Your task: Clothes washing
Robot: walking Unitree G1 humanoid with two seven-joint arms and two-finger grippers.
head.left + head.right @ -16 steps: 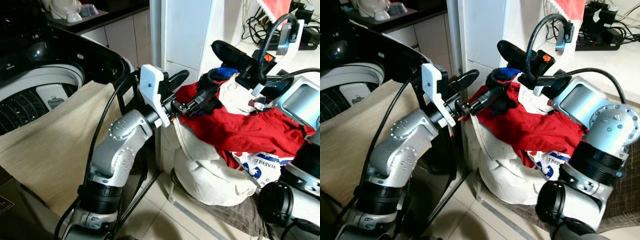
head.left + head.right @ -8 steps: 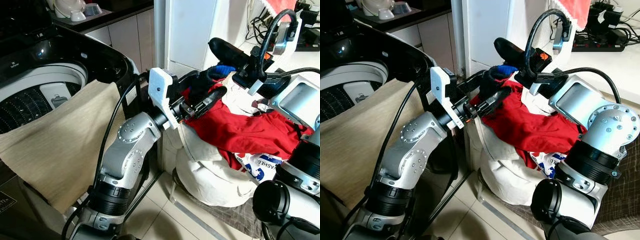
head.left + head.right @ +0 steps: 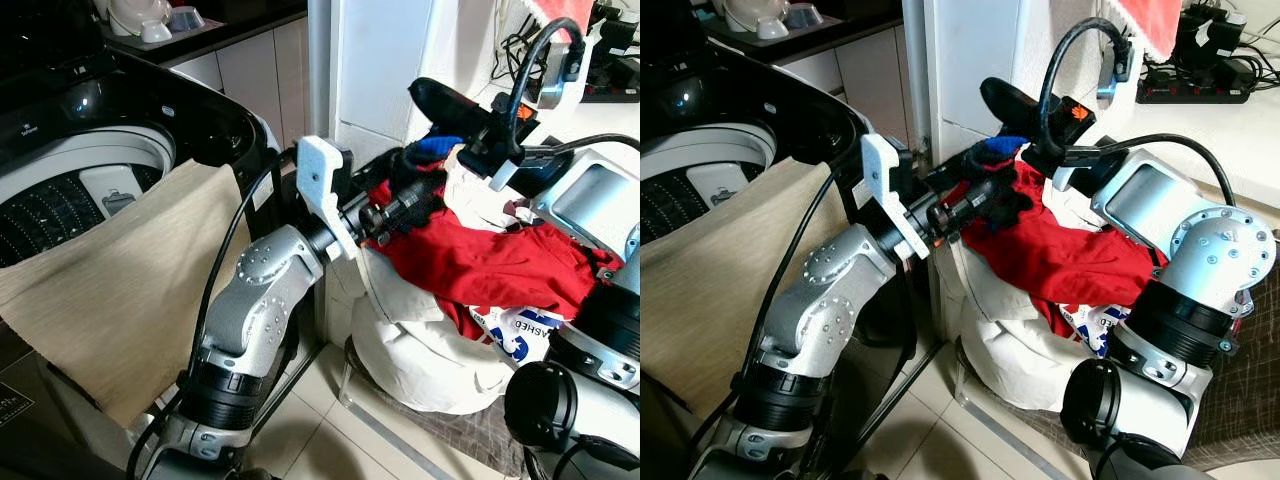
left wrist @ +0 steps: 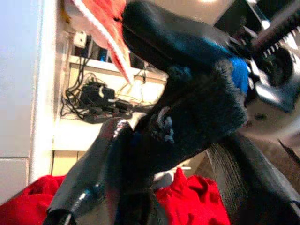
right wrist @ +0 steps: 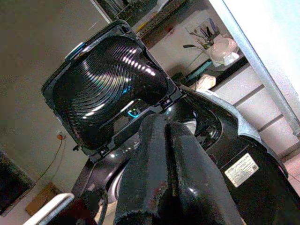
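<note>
Left gripper [image 3: 425, 195] open around a dark fuzzy garment with a blue patch [image 4: 206, 110], just above the heap at the near-left rim of the white laundry bag [image 3: 420, 340], presumably to pull it free of the red garment [image 3: 480, 265] draped across the bag's top. Right gripper [image 3: 1005, 103] raised over the same rim, its two black fingers [image 5: 164, 164] pressed flat together on nothing, pointing toward the washing machine [image 3: 90, 190]; probably held clear so as not to snag the load. Lid of the machine [image 5: 110, 75] propped up and drum [image 3: 50, 215] exposed, ready to receive clothes. Beige cloth [image 3: 110, 290] hanging over the machine's front edge, half in and half out, likely already moved across. Bag wedged on a seat just beside the machine's right corner, so only a short swing left needed for the dark garment.
</note>
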